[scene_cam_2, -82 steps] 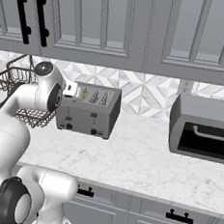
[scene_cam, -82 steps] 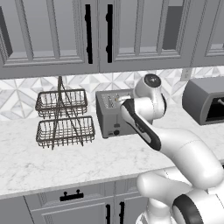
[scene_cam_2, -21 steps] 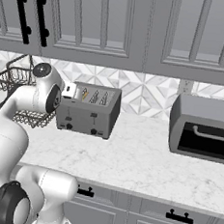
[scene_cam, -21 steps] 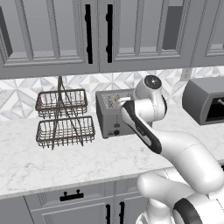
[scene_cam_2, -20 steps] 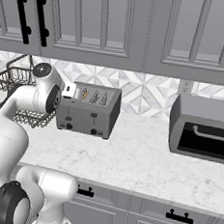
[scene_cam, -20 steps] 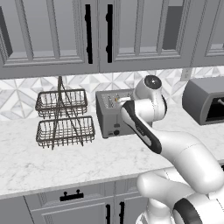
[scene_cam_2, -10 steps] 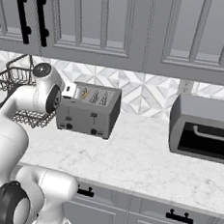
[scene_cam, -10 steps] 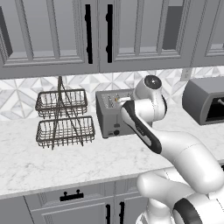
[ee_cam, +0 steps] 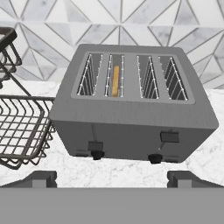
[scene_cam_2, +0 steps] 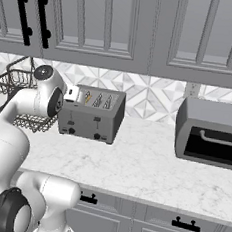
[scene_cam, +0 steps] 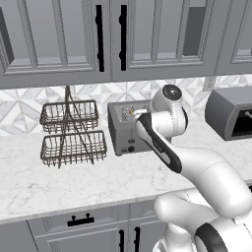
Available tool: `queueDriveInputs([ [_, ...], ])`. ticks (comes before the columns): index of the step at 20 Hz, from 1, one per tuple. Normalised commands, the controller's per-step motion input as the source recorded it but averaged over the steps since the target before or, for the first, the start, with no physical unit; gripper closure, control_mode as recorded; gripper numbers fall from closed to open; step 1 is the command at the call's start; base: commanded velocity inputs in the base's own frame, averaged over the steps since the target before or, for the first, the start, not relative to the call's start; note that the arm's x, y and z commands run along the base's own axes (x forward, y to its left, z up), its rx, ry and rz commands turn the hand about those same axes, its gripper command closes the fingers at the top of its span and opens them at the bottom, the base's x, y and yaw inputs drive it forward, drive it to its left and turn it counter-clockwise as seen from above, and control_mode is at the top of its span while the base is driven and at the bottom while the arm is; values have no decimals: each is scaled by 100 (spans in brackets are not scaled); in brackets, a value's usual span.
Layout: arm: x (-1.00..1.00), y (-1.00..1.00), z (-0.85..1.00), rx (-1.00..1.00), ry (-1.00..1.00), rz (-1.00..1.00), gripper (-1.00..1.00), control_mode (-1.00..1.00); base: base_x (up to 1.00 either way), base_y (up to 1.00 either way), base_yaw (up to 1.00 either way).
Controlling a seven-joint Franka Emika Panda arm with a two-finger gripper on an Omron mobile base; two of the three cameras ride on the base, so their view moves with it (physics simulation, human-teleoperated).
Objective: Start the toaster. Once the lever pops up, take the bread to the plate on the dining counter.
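Kitchen scene with the toaster [ee_cam: 131,118] standing on the marble counter [scene_cam_2: 148,166] against a patterned tile backsplash [ee_cam: 131,22]. In the hand view, looking down on its top and front, four slots are visible; the bread [ee_cam: 115,81] sits edge-on in the second slot from the left, so that only its thin golden upper edge can be seen and its faces are hidden inside the slot. On the front, the left lever [ee_cam: 95,145] sits lower than the right lever [ee_cam: 169,136], with a small dark knob [ee_cam: 154,158] under each.

The gripper [ee_cam: 111,177] hangs in front of the toaster with its jaws spread wide and nothing between them; only the two dark fingertips [ee_cam: 41,177] rise at the bottom of the hand view, well apart and short of the toaster's front. In the two base views the arm's white wrist covers the gripper and part of the toaster's near end, so the fingers cannot be made out there.

A two-tier wire basket [scene_cam: 71,133] stands just beside the toaster; in the hand view it is cut off at the left edge. A larger grey appliance with a dark window [scene_cam_2: 211,135] stands well apart along the counter, cropped by the frame edge in both base views
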Motion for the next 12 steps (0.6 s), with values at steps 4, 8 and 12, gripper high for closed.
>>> queueDriveInputs([
  [4,0,0,0,0,0,0,-100,-100,0,0,0],
  [8,0,0,0,0,0,0,-100,-100,0,0,0],
  [12,0,0,0,0,0,0,-100,-100,0,0,0],
])
